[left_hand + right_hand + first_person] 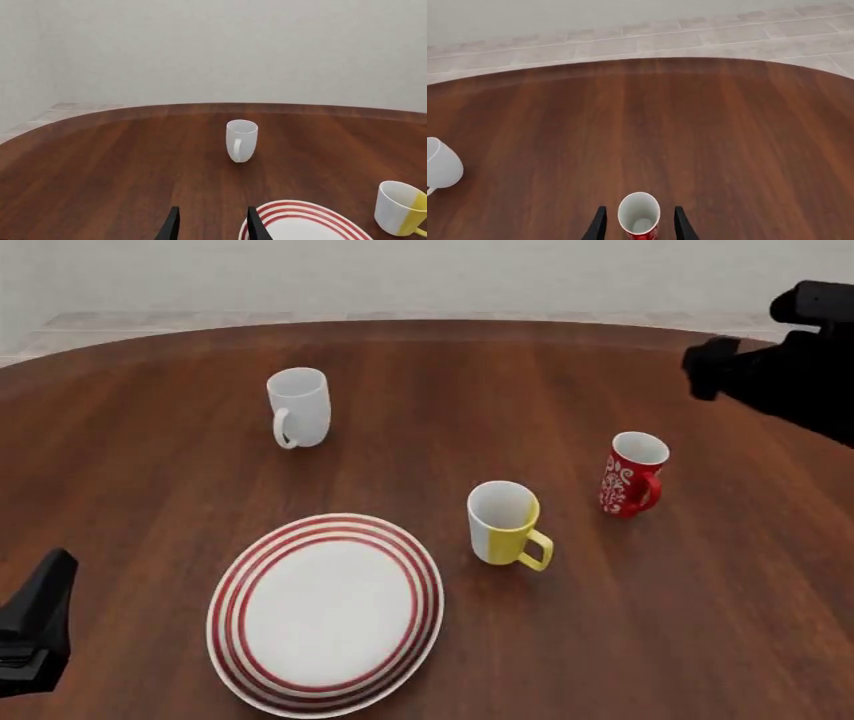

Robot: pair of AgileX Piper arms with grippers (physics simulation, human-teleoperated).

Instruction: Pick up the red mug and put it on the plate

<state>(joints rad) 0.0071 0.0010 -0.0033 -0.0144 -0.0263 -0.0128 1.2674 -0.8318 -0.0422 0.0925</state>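
Round wooden table (147, 500), dark brown, carrying every item. Plate (324, 612), white with red rings, flat on near-left portion of tabletop; nothing on it. Right arm (781, 370) raised at far right in front view, above the tabletop. Left arm (34, 630) low at near-left edge, beside the plate, apart from it. White mug (299, 407) upright, far left of centre. Yellow-and-white mug (506, 524) upright, just right of the plate, handle toward the near right. Red mug (631, 474) upright on bare wood, right of the yellow-and-white mug, well apart from the plate. Right gripper (638, 225) spread wide, one finger (598, 225) on each side of the red mug's rim in right wrist view; contact not discernible. Left gripper (211, 227) spread wide, holding nothing, fingers beside the plate's rim.
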